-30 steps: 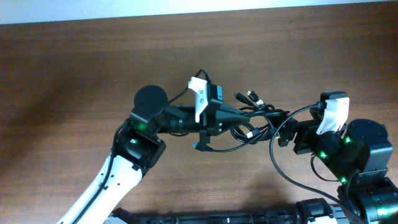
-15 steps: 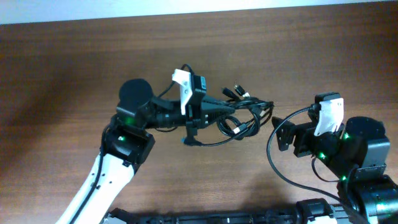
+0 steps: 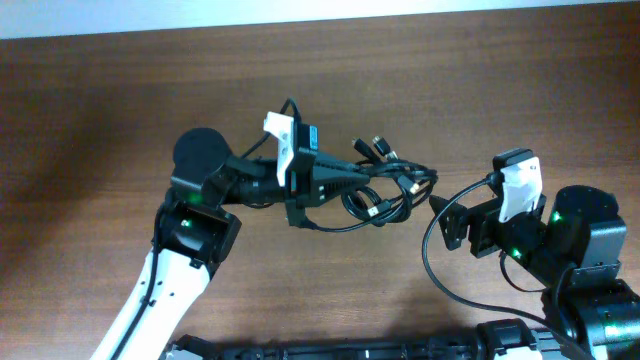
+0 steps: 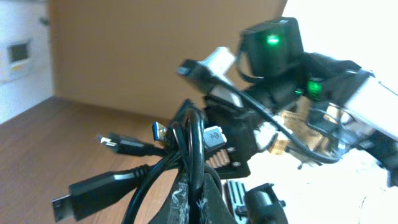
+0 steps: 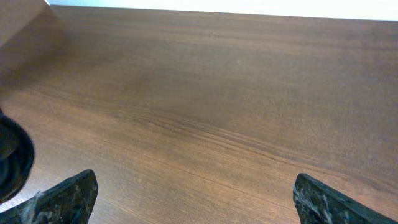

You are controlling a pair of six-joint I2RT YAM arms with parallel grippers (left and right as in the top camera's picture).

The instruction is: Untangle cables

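Observation:
The cables (image 3: pixel 388 188) are a tangled bundle of thin black cords with small plug ends, held up off the wooden table (image 3: pixel 450 80). My left gripper (image 3: pixel 352 184) is shut on the bundle's left side. In the left wrist view its fingers (image 4: pixel 214 202) pinch black cables (image 4: pixel 194 144), and several plugs (image 4: pixel 93 191) stick out to the left. My right gripper (image 3: pixel 450 224) stands wide open just right of the bundle, apart from it. The right wrist view shows its gripper (image 5: pixel 196 198) with only bare table between the fingers (image 5: pixel 68 196).
A thicker black wire (image 3: pixel 430 262) fixed to the right arm loops out below its gripper. The right arm's body (image 4: pixel 292 68) faces the left wrist camera close by. The table's far edge (image 3: pixel 320 18) runs along the top.
My left arm has drawn back to the left with the bundle, opening a gap to the right gripper. The right gripper has shifted slightly left and stays open.

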